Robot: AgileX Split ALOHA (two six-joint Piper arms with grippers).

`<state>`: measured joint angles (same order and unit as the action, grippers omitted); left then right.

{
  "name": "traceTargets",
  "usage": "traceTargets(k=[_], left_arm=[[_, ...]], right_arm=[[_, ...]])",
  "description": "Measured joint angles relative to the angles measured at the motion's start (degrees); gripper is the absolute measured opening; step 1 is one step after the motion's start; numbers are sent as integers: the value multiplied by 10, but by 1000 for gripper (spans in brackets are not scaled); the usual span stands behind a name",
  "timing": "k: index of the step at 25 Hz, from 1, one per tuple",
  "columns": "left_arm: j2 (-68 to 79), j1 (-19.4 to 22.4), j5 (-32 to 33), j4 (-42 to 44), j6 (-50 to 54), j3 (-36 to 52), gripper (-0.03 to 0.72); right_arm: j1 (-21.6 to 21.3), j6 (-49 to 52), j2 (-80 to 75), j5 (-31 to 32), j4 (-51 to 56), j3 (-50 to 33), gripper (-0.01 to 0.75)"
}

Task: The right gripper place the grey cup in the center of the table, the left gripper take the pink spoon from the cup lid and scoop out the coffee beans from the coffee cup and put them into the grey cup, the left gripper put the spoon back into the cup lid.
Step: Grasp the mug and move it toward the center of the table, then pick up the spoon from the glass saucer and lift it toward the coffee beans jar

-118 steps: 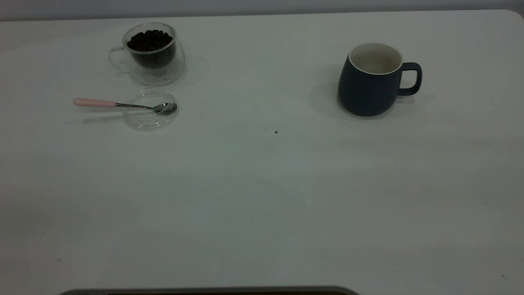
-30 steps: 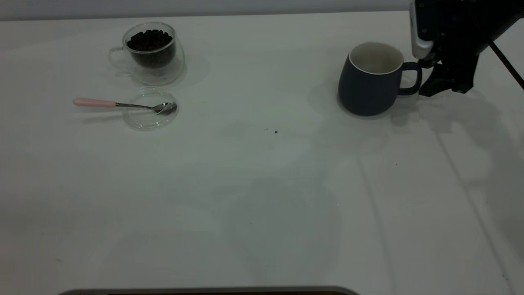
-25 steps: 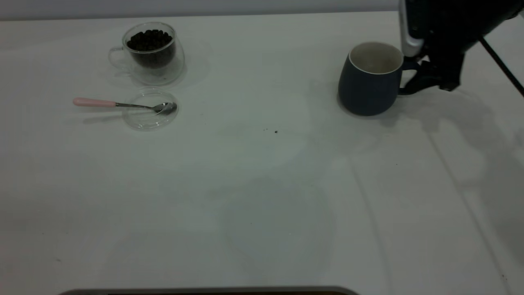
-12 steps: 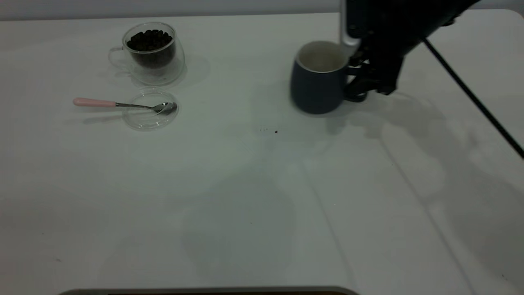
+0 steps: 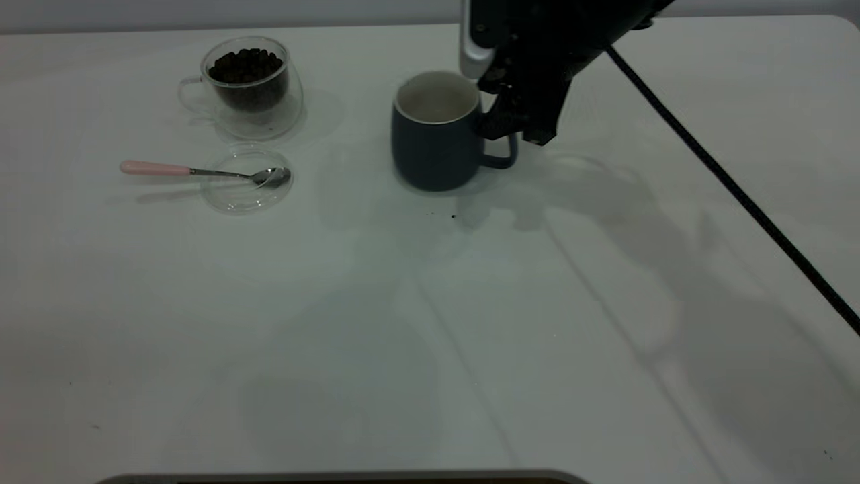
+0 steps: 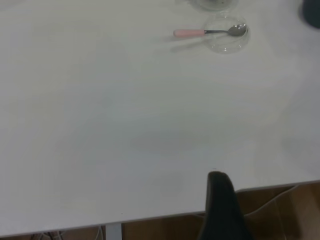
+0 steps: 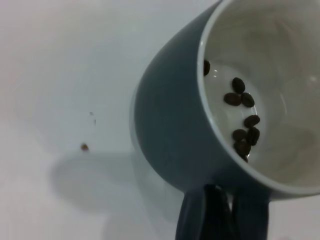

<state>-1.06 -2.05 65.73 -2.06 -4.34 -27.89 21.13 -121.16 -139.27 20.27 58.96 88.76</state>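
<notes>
The first step is in hand: the cup (image 5: 437,134), near table centre, is held by its handle between the closed fingers of the right gripper (image 5: 500,124), so release is called for next.

White table (image 5: 430,323) (smooth top), grey wall (image 5: 201,10) behind.

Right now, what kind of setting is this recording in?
Likely a lab tabletop staged as a coffee task: a bare white table, a glass cup of coffee beans, and the right gripper holding the grey cup.
</notes>
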Motion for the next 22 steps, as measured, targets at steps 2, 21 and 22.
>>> traceTargets(k=[2, 21, 22], left_arm=[[0, 0, 0, 0, 0, 0, 539], [0, 0, 0, 0, -1, 0, 539], [0, 0, 0, 0, -1, 0, 539]], right_arm=[[1, 0, 0, 11, 1, 0, 530], [-29, 755, 438, 121, -210, -238, 529], [-29, 827, 484, 157, -269, -258, 529]])
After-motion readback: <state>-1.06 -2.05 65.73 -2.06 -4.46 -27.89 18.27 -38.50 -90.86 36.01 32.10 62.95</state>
